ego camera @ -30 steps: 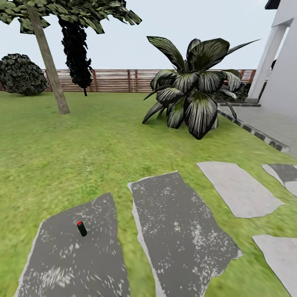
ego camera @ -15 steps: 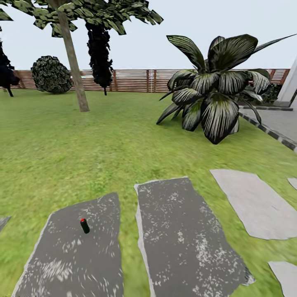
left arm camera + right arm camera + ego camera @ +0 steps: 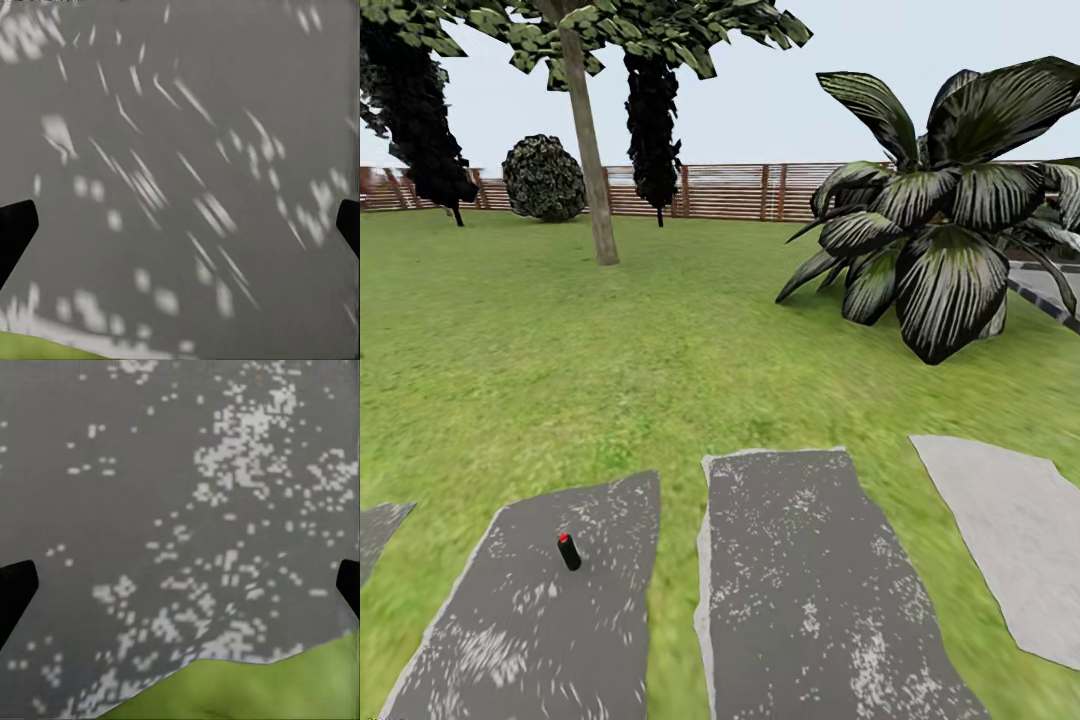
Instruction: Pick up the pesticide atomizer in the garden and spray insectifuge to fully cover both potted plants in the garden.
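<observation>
Turning to its left, the robot swings its head view across the garden: over the last second the big striped agave (image 3: 940, 240) has slid toward the right edge, the leaning tree trunk (image 3: 588, 150) and round dark bush (image 3: 544, 178) have drifted toward the middle, and the white house wall has dropped out of sight. That is the camera moving, not the plants.

The left gripper (image 3: 180, 225) hangs over a grey speckled stepping slab (image 3: 187, 135), its two dark fingertips (image 3: 15, 232) far apart at the frame edges, so it is spread wide with nothing between them. The right gripper (image 3: 180, 585) is spread likewise and hovers above another slab (image 3: 165, 472), just by the slab's edge where the lawn (image 3: 255, 690) begins.

A small dark cylinder with a red tip (image 3: 568, 551) stands on the slab ahead of the left gripper; it looks like the sprayer. I cannot spot either potted plant from here, only lawn running out to the brown slatted fence (image 3: 730, 190). My guess is the robot is scanning for them, and nothing of the task is done yet.
</observation>
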Available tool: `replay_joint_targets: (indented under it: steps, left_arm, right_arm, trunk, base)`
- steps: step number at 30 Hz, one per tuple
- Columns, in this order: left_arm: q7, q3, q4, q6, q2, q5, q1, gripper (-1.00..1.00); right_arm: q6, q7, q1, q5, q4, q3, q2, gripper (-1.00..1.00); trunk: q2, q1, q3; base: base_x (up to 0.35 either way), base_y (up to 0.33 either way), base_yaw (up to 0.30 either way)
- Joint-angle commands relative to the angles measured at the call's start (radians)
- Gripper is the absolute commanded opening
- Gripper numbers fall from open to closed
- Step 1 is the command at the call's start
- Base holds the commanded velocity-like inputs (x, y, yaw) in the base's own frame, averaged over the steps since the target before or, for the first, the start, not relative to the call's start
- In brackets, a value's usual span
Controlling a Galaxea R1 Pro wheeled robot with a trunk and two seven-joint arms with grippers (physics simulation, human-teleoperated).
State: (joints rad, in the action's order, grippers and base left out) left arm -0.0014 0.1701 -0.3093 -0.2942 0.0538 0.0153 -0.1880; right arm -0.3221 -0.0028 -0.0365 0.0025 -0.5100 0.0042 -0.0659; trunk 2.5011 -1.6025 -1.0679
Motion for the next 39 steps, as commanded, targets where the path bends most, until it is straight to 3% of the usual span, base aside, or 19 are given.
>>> replay_joint_targets:
  steps: [1, 39]
  left_arm:
    - [0.000, 0.001, 0.001, -0.003, 0.000, 0.002, -0.001, 1.00]
    - [0.000, 0.002, 0.001, -0.003, 0.000, 0.002, -0.001, 1.00]
  right_arm:
    - [-0.003, 0.000, 0.000, 0.000, 0.001, 0.000, 0.000, 1.00]
    - [-0.004, 0.000, 0.000, 0.001, 0.001, 0.000, 0.000, 1.00]
  trunk:
    - [0.000, 0.000, -0.001]
    - [0.000, 0.000, -0.014]
  base:
    - [0.225, -0.235, 0.275]
    - [0.176, -0.245, 0.274]
